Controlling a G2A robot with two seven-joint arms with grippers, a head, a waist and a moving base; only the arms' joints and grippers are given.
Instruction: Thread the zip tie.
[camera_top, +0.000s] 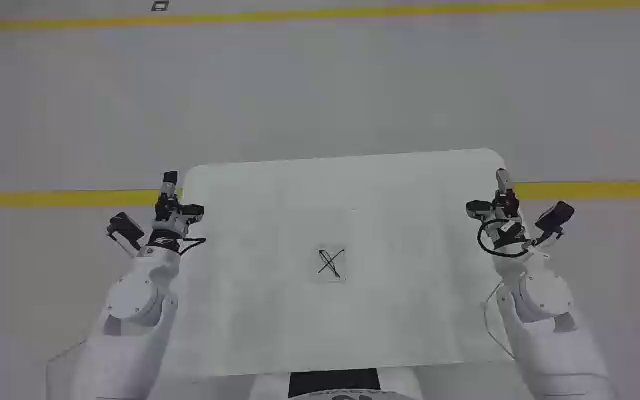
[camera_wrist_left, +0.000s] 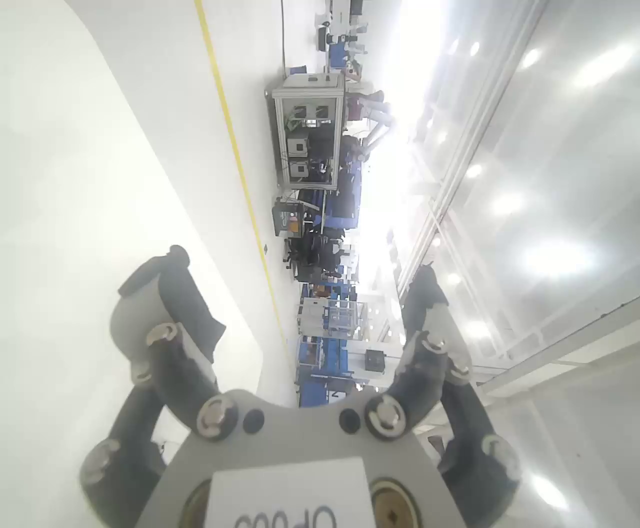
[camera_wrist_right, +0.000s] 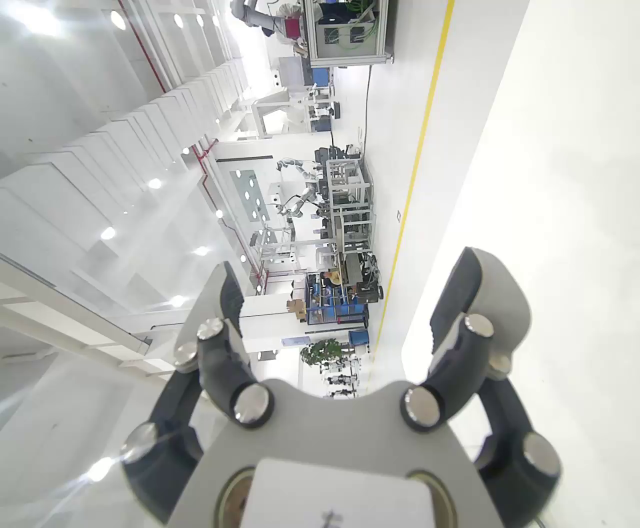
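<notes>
Looking down on the tabletop (camera_top: 420, 190), we find the zip tie (camera_top: 331, 262) lying flat in the middle of it. It is thin and dark, and its strands cross like a letter X. We cannot tell if this is one tie bent over itself or two ties laid across each other.

The left gripper (camera_top: 168, 190) hangs at the left edge of the tabletop, and the right gripper (camera_top: 503, 185) hangs at the right edge. Both are well apart from the middle. In the left wrist view the left gripper (camera_wrist_left: 297, 272) has its fingers (camera_wrist_left: 425, 305) spread wide with nothing between them. In the right wrist view the right gripper (camera_wrist_right: 347, 267) is the same, with its fingers (camera_wrist_right: 500, 295) released and nothing held.

We judge that the task is at its very beginning: nothing is picked up and nothing is threaded. The next move calls for bringing one arm over the middle of the tabletop and lowering it onto the tie. This pick-up will probably be delicate, because the tie is so thin and lies flat against the surface. We think the fingers must close low and exactly across a strand. Afterwards the other arm must take the free end, so that the tip can be guided into the head.
</notes>
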